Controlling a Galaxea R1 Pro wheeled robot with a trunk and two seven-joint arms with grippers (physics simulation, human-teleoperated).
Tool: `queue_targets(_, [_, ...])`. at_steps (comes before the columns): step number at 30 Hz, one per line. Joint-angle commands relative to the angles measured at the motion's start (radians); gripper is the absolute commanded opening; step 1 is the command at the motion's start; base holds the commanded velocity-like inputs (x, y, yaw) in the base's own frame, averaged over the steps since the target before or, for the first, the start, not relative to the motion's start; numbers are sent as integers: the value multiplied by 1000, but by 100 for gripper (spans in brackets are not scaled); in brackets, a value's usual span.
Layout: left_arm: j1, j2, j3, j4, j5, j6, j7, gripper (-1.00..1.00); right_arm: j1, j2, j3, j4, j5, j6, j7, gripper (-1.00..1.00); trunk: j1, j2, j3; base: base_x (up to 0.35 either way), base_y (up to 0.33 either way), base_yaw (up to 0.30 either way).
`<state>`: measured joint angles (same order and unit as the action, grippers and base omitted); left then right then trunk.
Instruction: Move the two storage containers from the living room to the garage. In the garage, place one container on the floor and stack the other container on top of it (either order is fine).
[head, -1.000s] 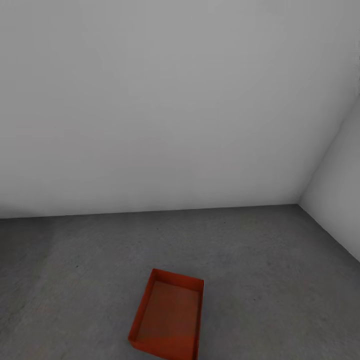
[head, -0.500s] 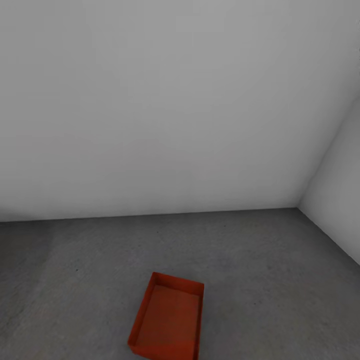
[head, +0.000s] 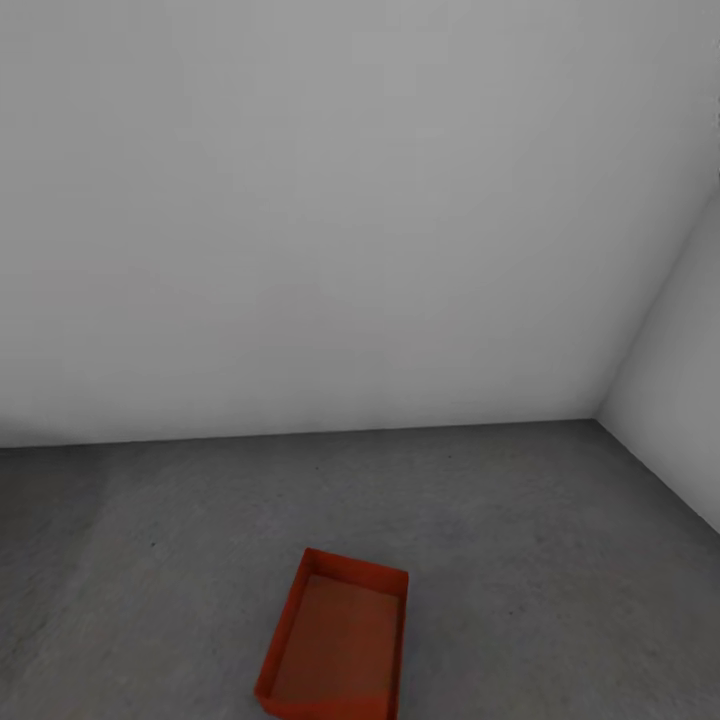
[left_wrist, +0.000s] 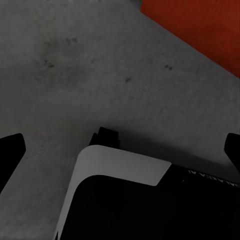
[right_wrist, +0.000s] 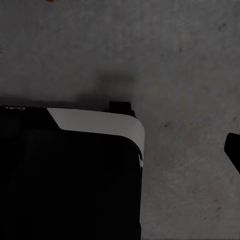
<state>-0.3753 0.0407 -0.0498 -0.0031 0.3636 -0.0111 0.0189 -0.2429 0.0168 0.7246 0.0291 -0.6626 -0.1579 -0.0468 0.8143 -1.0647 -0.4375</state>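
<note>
One orange-red storage container (head: 338, 648) sits flat on the grey concrete floor (head: 520, 560) of the garage, open side up and empty, with bare floor between it and the white back wall (head: 330, 220). It lies a little askew to that wall, which suggests it was put down as the base for a stack, with room around it for the robot to come up from any side. The left wrist view shows a corner of the same container (left_wrist: 200, 27) just beyond the robot's dark, white-edged base (left_wrist: 120, 200). The left gripper (left_wrist: 122, 150) has its fingers spread wide with nothing between them. In the right wrist view, only one dark fingertip (right_wrist: 233, 147) shows over the concrete, so I cannot tell how the right gripper stands. By my reckoning, the second container has yet to be stacked.
</note>
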Motion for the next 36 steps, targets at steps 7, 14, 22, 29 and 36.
queue_targets(7, [0,-3,-7,-2,0,-1,3,100,-1,2,9,3,-4,-4,-1,100,0,-1,10,0,0,0])
queue_targets(14, [0,-1,-8,-2,-2,-1,3,100,-1,6,9,3,-2,-2,-1,100,0,-1,21,0,0,0])
queue_targets(22, [0,-1,-9,-2,-3,-1,3,100,-1,10,10,3,-2,1,-1,100,0,-1,33,0,0,0])
queue_targets(29, [0,-1,-9,-2,-3,-1,3,100,10,9,10,3,-2,-4,-1,100,0,-1,44,0,0,0])
queue_targets(36, [0,-2,-9,-2,-3,-1,3,100,13,8,10,3,-2,-4,-1,100,0,-1,55,0,0,0])
